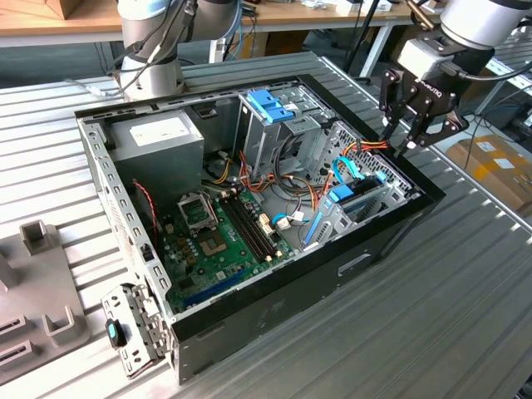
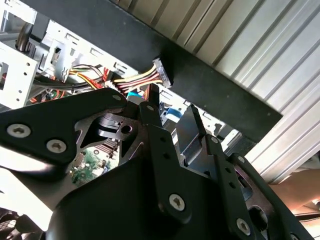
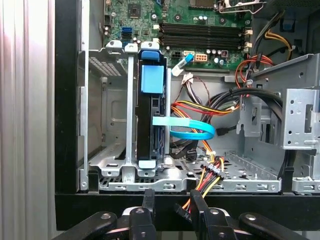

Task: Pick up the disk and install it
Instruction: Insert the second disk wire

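We see the gripper [image 1: 409, 143] hanging over the case rim [image 3: 165, 202] with nothing between its fingers [image 3: 148, 200], which stand slightly apart; in both wrist views the gap between them is empty, and a bundle of power wires [image 3: 210, 172] runs just beyond the tips.

Below and ahead of the fingers, the disk [image 3: 151, 120] stands on edge inside the metal bay [image 3: 107, 150], its blue rail [image 3: 152, 79] facing up. We judge it is already seated: it sits square between the bay's uprights, held there by the rails, not by the arm. A light-blue data cable [image 3: 187, 130] loops from the disk's side toward the middle of the case, which suggests the drive is wired in.

In the exterior view the gripper hovers above the case corner at that view's right, clear of the disk [image 1: 356, 199] and its bay. Farther in, the motherboard [image 1: 220, 241] lies flat on the case floor, the power supply [image 1: 158, 137] fills the far corner, and a blue latch [image 1: 270, 106] tops the upper cage. The case [image 1: 274, 316] lies open on a ribbed metal table [image 1: 432, 332].
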`<state>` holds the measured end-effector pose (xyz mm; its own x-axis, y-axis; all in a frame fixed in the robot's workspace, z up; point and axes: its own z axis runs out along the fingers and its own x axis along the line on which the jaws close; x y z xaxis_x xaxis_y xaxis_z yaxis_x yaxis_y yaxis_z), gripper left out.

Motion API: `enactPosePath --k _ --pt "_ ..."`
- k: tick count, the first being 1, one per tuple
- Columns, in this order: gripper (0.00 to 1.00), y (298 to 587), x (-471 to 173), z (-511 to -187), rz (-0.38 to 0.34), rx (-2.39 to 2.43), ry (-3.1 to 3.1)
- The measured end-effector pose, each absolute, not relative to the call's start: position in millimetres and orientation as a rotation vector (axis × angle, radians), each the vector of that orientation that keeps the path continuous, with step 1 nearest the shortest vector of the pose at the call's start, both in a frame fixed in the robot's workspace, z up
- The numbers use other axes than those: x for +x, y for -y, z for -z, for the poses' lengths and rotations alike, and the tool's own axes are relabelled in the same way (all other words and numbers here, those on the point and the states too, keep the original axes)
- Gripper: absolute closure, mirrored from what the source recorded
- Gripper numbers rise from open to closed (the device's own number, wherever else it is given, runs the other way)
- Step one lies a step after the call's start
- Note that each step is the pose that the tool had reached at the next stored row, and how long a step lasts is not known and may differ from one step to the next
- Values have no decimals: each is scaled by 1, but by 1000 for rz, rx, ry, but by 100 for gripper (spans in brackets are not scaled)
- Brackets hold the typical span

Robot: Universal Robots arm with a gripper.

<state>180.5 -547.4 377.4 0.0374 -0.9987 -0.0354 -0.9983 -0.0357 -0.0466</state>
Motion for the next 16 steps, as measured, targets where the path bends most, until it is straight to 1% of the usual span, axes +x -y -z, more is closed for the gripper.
enactPosePath --k 16 --pt "58 547 182 -375 -2 -2487 -1822"
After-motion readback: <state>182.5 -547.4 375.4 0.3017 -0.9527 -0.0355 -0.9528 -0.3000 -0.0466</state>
